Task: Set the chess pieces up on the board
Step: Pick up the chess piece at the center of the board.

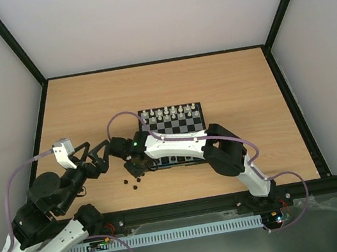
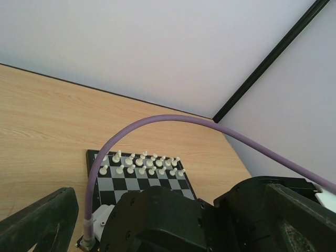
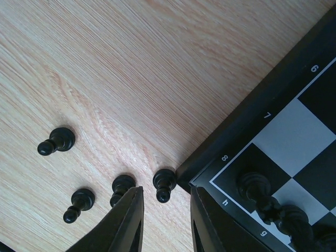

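Four chess pieces outside board, others on it.

The checkered, black-bordered board lies flat on the worktop. Four tiny black pawns sit just off its near-left corner. More black pieces stand on that corner's squares.

Four black chess pieces sit on the table beside one board.

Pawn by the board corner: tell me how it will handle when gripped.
Tiny and slim, the pawn probably tips at an off-centre touch. Its smooth, rounded shape may slip from the right gripper. It looks very light, so a nudge likely slides it on the table.
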Tool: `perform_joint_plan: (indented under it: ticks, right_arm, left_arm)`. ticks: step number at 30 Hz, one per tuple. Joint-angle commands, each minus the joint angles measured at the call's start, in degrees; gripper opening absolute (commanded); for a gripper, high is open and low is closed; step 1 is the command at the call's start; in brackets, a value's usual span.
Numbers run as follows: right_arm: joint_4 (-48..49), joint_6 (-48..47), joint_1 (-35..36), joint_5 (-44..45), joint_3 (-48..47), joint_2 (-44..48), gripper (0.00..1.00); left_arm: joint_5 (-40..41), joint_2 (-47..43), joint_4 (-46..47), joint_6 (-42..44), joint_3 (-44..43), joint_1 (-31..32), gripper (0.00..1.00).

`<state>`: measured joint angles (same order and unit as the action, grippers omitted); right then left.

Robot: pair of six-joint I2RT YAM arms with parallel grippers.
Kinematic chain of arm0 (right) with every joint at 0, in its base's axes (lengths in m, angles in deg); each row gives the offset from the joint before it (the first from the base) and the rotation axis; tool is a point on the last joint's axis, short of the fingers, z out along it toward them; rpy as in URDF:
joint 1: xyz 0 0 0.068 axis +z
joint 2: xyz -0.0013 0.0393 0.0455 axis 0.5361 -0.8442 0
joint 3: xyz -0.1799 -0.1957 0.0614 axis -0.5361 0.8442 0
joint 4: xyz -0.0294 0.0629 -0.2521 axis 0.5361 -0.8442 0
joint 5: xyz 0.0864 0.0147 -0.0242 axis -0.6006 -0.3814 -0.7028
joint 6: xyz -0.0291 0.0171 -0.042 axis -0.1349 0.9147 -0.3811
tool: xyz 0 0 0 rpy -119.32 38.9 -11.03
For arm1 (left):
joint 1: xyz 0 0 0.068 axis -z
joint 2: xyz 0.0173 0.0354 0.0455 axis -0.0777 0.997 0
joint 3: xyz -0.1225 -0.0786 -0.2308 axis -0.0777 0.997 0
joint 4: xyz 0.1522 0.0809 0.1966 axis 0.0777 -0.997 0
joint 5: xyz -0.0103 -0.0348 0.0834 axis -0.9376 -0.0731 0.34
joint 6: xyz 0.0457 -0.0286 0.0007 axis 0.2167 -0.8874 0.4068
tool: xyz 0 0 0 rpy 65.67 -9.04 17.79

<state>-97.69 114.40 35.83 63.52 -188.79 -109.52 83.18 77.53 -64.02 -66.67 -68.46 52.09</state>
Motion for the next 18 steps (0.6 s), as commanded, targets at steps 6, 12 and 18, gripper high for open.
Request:
perform_joint_plan:
  ticks: [6,12,18]
  right_arm:
    - [-2.8,0.5,0.4,-0.6,0.2,-1.4,0.26]
    - [-2.6,0.3,0.5,-1.1,0.7,-1.8,0.26]
    - [-2.4,0.3,0.5,-1.7,1.0,-2.5,0.25]
  left_arm:
    - [1.8,-0.4,-0.8,0.2,-0.9,1.4,0.99]
    - [2.1,-0.4,-1.0,-0.1,-0.9,1.9,0.99]
    - [2.8,-0.8,-1.2,-0.3,-0.9,2.6,0.99]
